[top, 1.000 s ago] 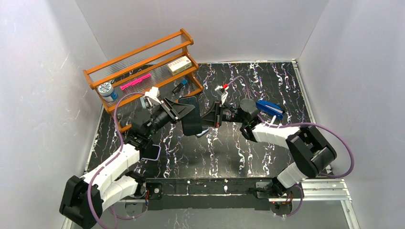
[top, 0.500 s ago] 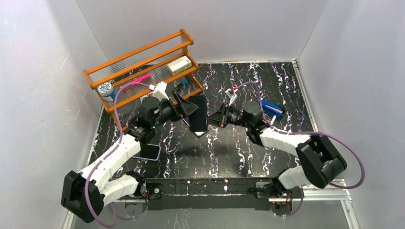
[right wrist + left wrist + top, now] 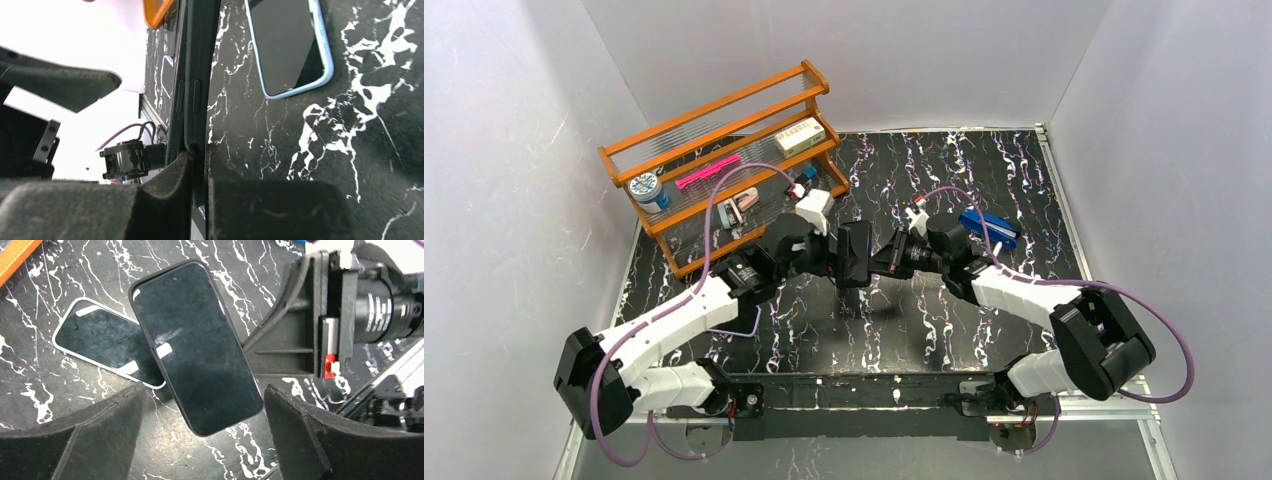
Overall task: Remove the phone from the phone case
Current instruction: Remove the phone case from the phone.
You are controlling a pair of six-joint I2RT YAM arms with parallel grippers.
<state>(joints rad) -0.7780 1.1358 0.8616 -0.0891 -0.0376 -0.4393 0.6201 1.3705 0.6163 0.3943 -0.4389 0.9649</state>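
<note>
A phone in a black phone case hangs tilted above the table, screen toward the left wrist camera. From above, the phone case shows between the two arms. My right gripper is shut on the case's thin edge, gripping it from the right. My left gripper is open, its fingers wide on either side of the phone's lower end without touching it. It sits just left of the phone.
A second phone in a pale case lies flat on the marbled table, partly under the left arm. A wooden rack with small items stands at the back left. A blue object lies behind the right arm.
My left gripper has opened and let go of the phone. Both arms shifted right and toward the table's middle, and the phone now hangs from the right gripper alone.
</note>
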